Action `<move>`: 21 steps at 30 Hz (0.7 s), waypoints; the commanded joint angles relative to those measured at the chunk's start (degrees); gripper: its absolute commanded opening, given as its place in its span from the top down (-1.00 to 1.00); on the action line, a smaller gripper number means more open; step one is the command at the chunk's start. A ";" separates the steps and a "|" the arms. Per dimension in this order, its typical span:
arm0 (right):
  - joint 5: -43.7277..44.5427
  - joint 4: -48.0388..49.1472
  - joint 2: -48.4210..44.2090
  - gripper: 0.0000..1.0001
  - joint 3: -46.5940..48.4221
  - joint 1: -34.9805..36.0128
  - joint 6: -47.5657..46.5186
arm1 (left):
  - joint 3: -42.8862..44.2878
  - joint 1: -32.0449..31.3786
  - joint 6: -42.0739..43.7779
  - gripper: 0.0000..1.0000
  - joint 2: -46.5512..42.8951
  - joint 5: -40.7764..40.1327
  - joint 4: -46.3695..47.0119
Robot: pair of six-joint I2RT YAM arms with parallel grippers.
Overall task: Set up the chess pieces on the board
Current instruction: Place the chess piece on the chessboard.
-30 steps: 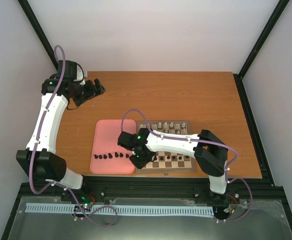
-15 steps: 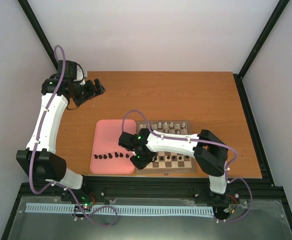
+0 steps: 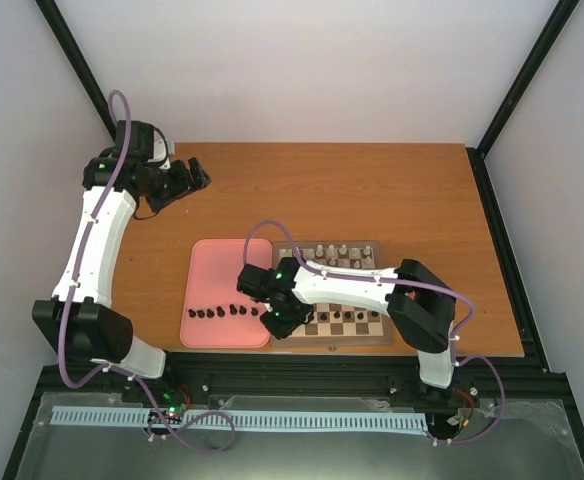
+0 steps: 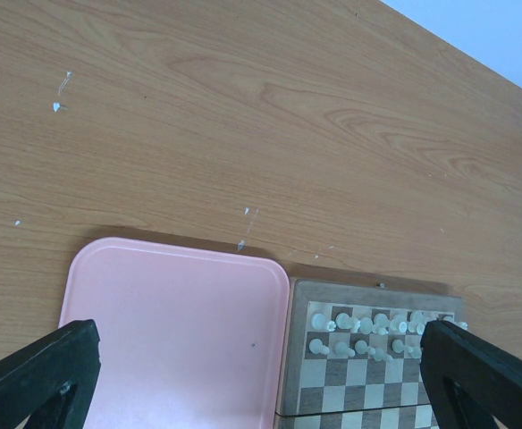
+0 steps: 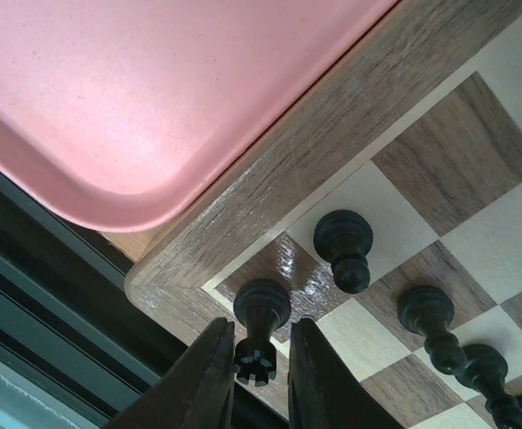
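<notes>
Chess pieces (image 3: 222, 311) lie in a row on the pink tray (image 3: 222, 270), just left of the right end effector (image 5: 259, 332); its jaws, slightly parted, stand around an upright rook (image 5: 261, 308) on the corner square of the board (image 5: 332, 134), seemingly not clamping it. The left end effector (image 3: 197, 178) is wide open, empty, well apart

Board (image 3: 352, 341) (near-left corner) under right gripper (image 3: 281, 322).

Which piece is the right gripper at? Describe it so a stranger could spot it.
Find the board right of the pink tray. On its near corner square beside the tray stands a black rook, between the right gripper's fingers. Its notched crown sets it apart from the round-headed pawn next to it.
</notes>
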 commanded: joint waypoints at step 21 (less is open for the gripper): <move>1.81 -1.84 -3.78 0.46 3.06 -0.23 0.49 | 0.33 -0.37 0.42 -0.99 -0.59 0.13 0.65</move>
